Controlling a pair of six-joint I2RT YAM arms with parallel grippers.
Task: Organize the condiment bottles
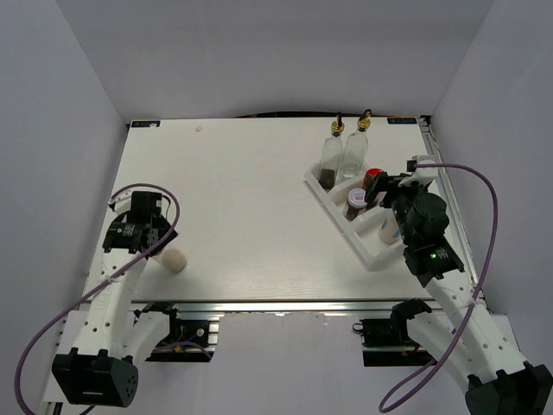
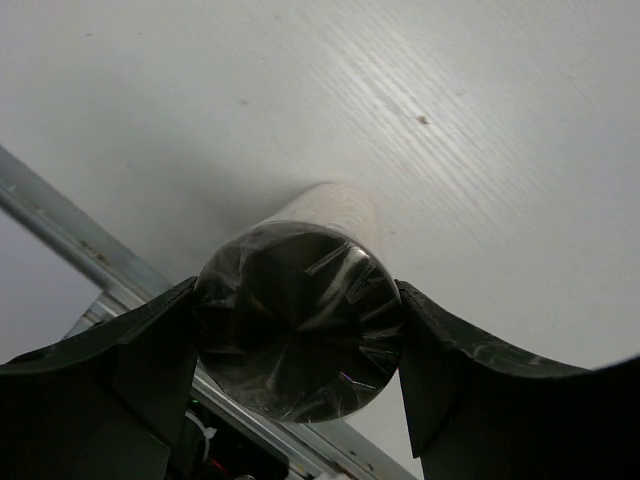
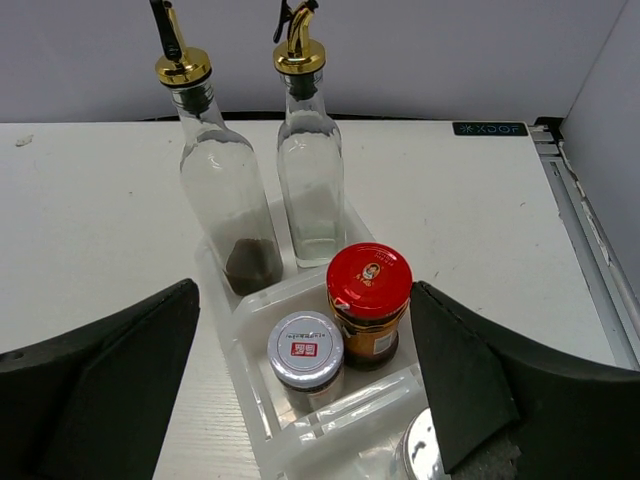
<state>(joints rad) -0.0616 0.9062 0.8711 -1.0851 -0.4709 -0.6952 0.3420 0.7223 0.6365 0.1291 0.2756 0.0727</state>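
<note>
- Your left claw (image 1: 161, 247) is clamped on the cream bottle (image 1: 176, 259); in the left wrist view both fingers (image 2: 130, 370) press against the sides of its dark, film-covered end.
- Your right claw (image 1: 390, 189) hangs above the near half of the tray with its fingers (image 3: 110, 390) spread wide and nothing between them.
- You have the white table (image 1: 259, 199) under everything, with a metal rail along its near edge.
- You see the white tray (image 1: 372, 257) on the right side of the table, lying at a slant, its far end toward the middle of the back edge.
- You have two tall glass bottles with gold pourers standing upright, side by side, in the far compartment: the left glass bottle (image 3: 225, 190) holds a dark residue at its bottom, while the right glass bottle (image 3: 312, 180) looks clear.
- You find the cream bottle held up over the table near the near left edge, well apart from the tray.
- You see the red-lidded jar (image 3: 369, 300) upright in the middle compartment, on the right.
- You see a silver-lidded shaker (image 3: 306, 350) just beside that jar in the same compartment, on its left.
- You can make out a second shaker (image 3: 420, 455) in the nearest compartment, but only part of its silver lid shows at the bottom edge of the right wrist view.
</note>
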